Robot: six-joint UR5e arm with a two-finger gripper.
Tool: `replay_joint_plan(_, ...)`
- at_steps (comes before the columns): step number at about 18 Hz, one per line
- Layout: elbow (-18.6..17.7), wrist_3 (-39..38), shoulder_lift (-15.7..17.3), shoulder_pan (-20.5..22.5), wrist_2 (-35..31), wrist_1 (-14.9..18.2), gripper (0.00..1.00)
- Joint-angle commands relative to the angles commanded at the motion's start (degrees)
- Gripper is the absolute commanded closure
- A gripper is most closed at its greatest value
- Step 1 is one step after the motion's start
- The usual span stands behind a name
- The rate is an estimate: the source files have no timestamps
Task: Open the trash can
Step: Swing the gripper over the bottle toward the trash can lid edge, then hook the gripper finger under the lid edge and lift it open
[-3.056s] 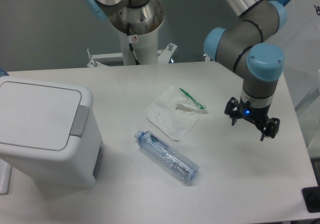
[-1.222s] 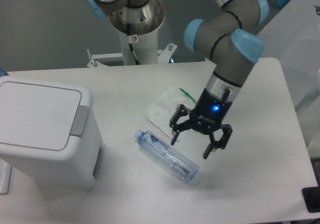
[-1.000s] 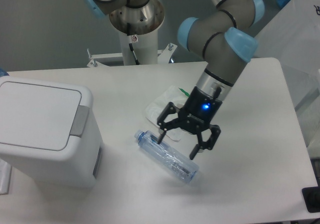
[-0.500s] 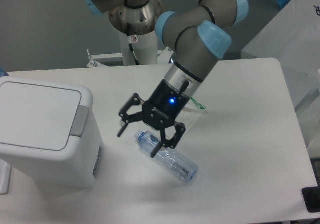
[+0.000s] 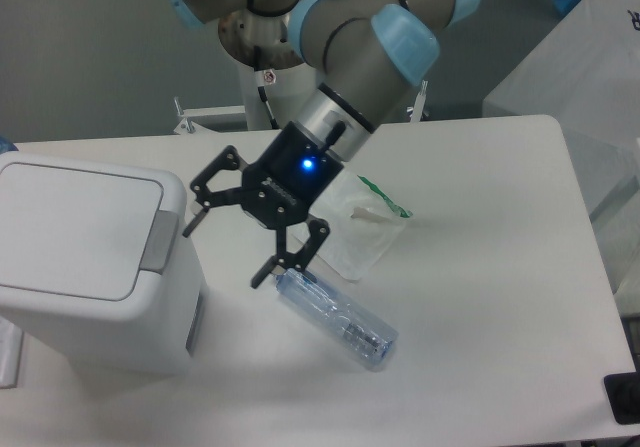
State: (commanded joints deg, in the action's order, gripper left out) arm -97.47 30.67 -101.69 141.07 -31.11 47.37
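Note:
The trash can (image 5: pixel 85 267) is a large white boxy bin at the left of the table. Its flat lid (image 5: pixel 70 229) lies shut, and the grey push tab (image 5: pixel 160 241) sits on its right edge. My gripper (image 5: pixel 226 250) is open and empty. It hangs in the air just right of the bin, fingers spread and pointing left toward the tab, a short gap away from it. One fingertip (image 5: pixel 190 225) is close to the bin's upper right corner. The other fingertip (image 5: pixel 263 277) is just above the bottle's cap end.
A clear plastic bottle (image 5: pixel 334 315) lies on its side below the gripper. A white plastic bag (image 5: pixel 352 225) with a green strip lies behind the gripper. The robot base (image 5: pixel 270 77) stands at the back. A dark object (image 5: pixel 624 397) sits at the front right corner.
The gripper has swept from the right side of the table leftward over the bag and bottle to just beside the trash can. It stayed open. The lid has not moved.

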Motion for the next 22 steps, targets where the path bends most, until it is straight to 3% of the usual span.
replay_joint_plan(22,-2.1,0.7,-1.7,-0.3,-0.1,-0.2,0.0)
